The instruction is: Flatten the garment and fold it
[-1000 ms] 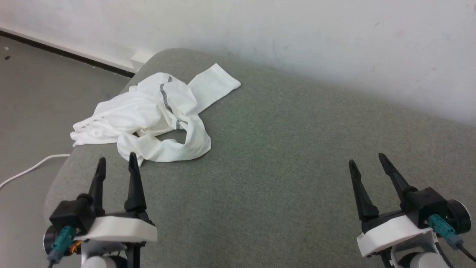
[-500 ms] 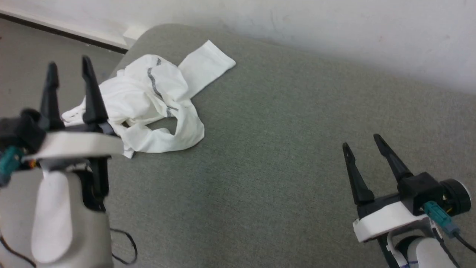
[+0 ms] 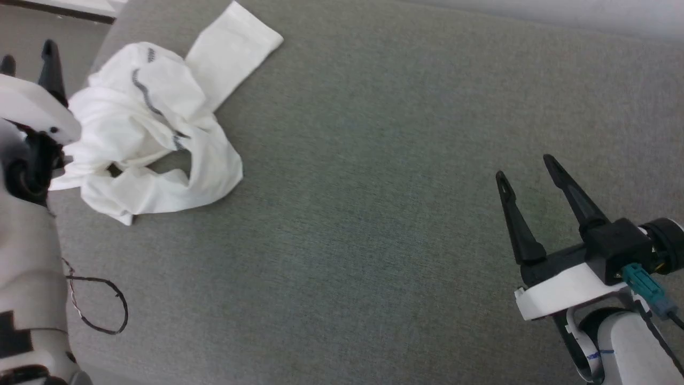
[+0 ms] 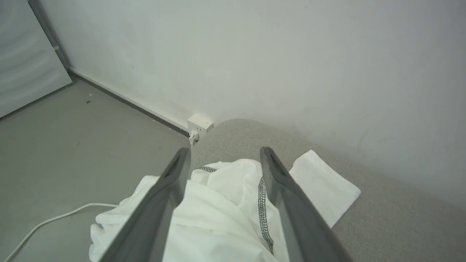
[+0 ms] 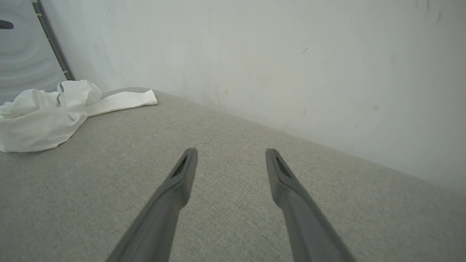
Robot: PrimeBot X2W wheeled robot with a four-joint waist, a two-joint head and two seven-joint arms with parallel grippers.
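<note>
Shirt [image 3: 155, 144] is lying crumpled, nothing flattened or folded yet. Left gripper [image 4: 224, 158], spread, is hovering over it; right gripper [image 3: 523, 166], also spread, is hanging well apart.

White garment [image 3: 155, 144] with dark grey patterned stitching [image 4: 263, 203] on grey-green woven surface [image 3: 374, 214]

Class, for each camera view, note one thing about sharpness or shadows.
Head view: even, soft light; the garment casts a faint shadow on the grey cushion. Left wrist view: the left hand looks soft near the lens, the stitching crisp. Right wrist view: the right hand blurs towards the bottom edge.
</note>
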